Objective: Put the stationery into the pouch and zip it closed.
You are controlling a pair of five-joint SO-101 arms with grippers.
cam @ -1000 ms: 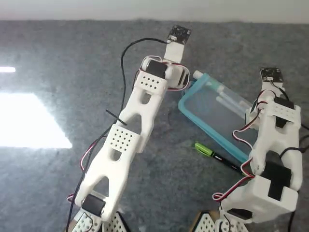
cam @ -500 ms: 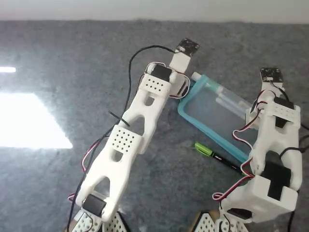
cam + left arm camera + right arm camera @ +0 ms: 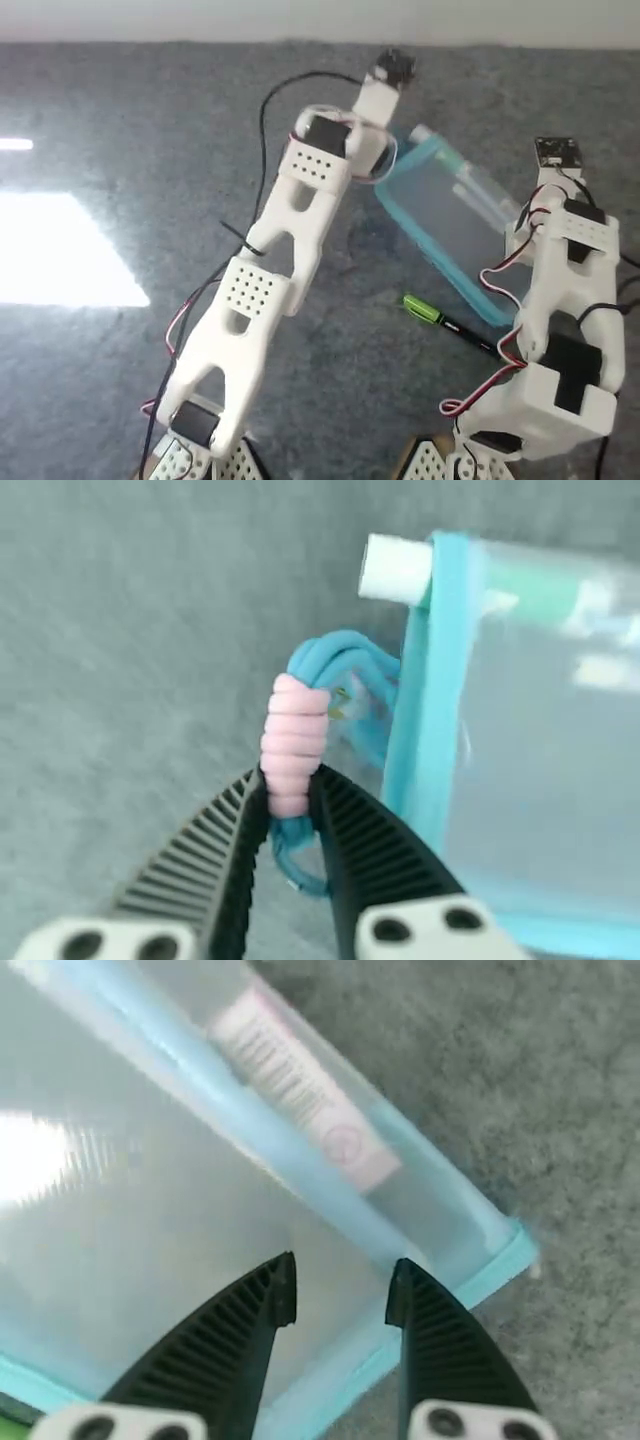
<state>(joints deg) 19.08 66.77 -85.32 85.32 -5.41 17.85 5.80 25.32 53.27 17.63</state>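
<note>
The left end effector (image 3: 288, 785) is clenched on the pink pull (image 3: 293, 742) at a corner of the pouch (image 3: 440, 232). Over the last second that arm has lifted, and the pouch's end by it has turned and shifted along. I judge the pouch is following the tug rather than the zip running. The right end effector (image 3: 342, 1268) hangs released over the pouch, jaws apart. A green pen (image 3: 445, 321) lies on the bench (image 3: 120, 110) just beside the pouch — closing now would leave it out.
</note>
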